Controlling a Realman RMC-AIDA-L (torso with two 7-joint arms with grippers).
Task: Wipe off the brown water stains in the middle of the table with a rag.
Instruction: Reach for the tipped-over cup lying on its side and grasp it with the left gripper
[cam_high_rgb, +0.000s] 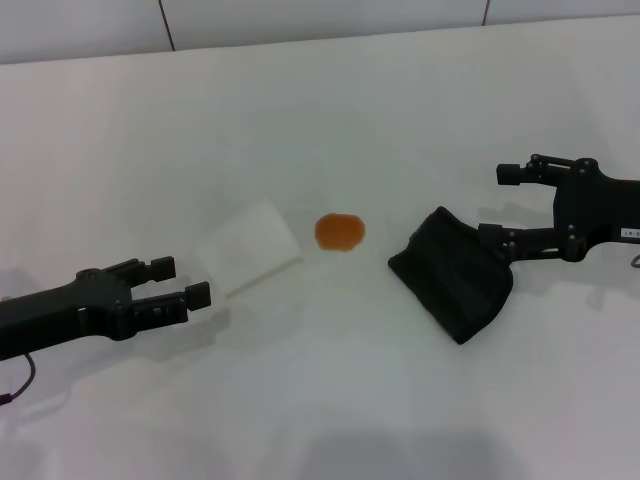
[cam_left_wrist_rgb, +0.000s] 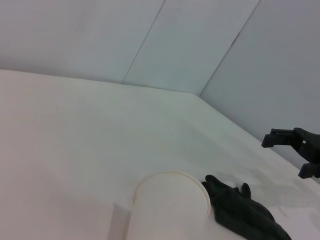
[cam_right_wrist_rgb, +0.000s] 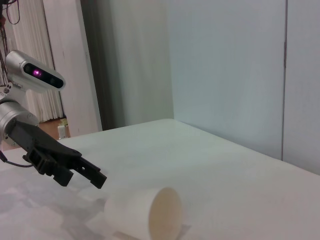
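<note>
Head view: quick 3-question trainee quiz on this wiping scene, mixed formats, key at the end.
1. True or false: the rag already covers the brown stain.
2. Multiple choice: the white paper cup is A) upright, B) lying on its side, C) held by a gripper.
3. Fill in: the gripper nearest the rag is the ____ gripper.

Key
1. False: the rag lies on the table beside the stain, apart from it.
2. B: it lies tipped over on the stain's other side, just ahead of the open left gripper.
3. Right: the open right gripper sits at the rag's edge.
</note>
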